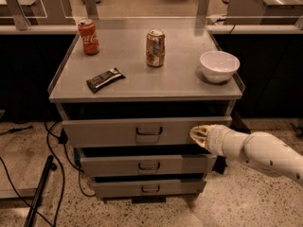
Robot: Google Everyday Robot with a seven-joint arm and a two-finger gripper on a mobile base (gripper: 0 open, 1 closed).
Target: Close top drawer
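The top drawer (109, 131) is the widest grey drawer, directly under the cabinet top, with a small dark loop handle (149, 132) at centre. It stands pulled out a little, with a dark gap above its front panel. My gripper (198, 135) comes in from the right on a white arm and rests against the right part of that front panel, to the right of the handle.
Two narrower grey drawers (147, 165) sit below. On the cabinet top (142, 82) stand a red soda can (88, 37), a brown can (155, 48), a white bowl (218, 65) and a dark snack bar (105, 79). Black cables (61, 174) lie on the floor at left.
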